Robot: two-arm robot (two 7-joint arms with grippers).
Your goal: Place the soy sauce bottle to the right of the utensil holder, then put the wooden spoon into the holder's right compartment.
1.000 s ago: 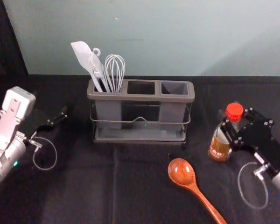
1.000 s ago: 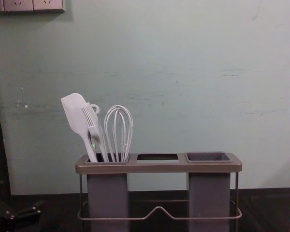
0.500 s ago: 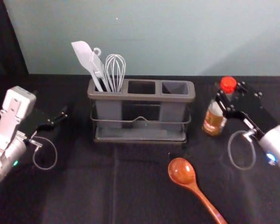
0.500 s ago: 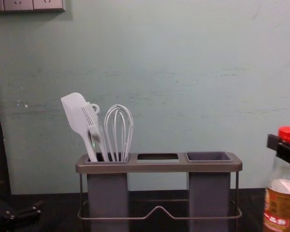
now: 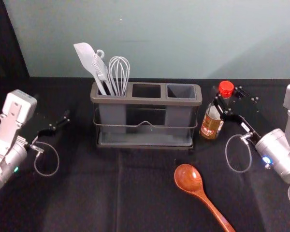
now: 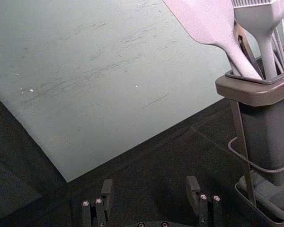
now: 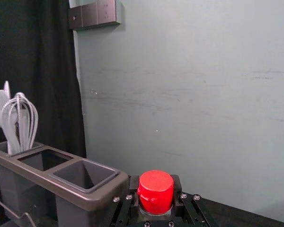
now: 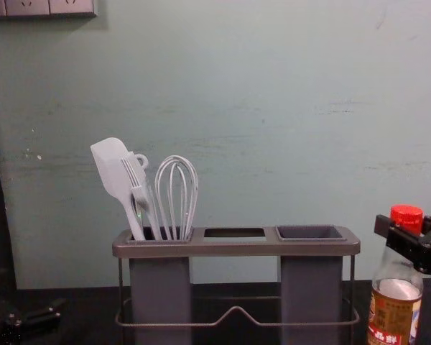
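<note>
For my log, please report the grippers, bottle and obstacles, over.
Right gripper closed on soy sauce bottle, right of utensil holder. Left gripper idle, open, left of holder. Wooden spoon lies nearer robot, likely no obstacle.

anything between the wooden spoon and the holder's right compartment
No separate object is visible between the wooden spoon and the right compartment. Only the holder's own wire rail and front rim stand on that side, so going in from above looks best.
</note>
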